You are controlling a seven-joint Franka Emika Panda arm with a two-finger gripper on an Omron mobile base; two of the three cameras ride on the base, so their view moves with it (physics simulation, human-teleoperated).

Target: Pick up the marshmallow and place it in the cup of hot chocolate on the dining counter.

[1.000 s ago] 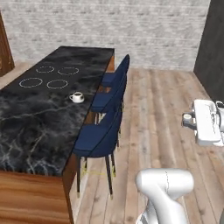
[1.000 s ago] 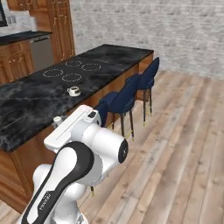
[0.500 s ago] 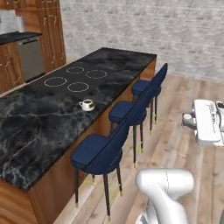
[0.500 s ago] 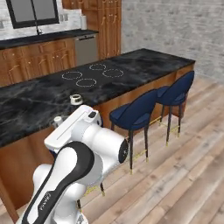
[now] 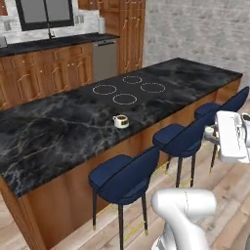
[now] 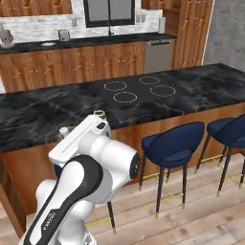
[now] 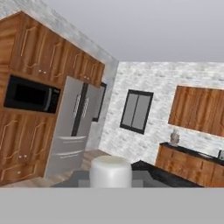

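The marshmallow (image 7: 110, 168), a whitish soft block, sits at the bottom centre of the hand view, and my gripper (image 7: 110, 181) is shut on it, with dark fingertips (image 7: 72, 178) on either side. My white hand (image 5: 229, 137) hangs at the right edge of the left base view, out over the stools and away from the counter. The cup of hot chocolate (image 5: 120, 120) stands on the black marble dining counter (image 5: 58, 132) near its stool-side edge. From the right base camera, just the cup's rim (image 6: 99, 114) peeks above my arm.
Several blue stools (image 5: 124, 178) (image 6: 172, 143) line the counter's near side. Cooktop rings (image 5: 124, 90) mark the marble beyond the cup. Wooden cabinets and a black-topped kitchen counter (image 6: 86, 45) run along the back wall. A steel fridge (image 7: 72, 131) stands ahead of the hand.
Both base views have swung round as the base moves, bringing the counter's long side and the kitchen wall into view. The arm keeps its pose and the gripper stays shut.
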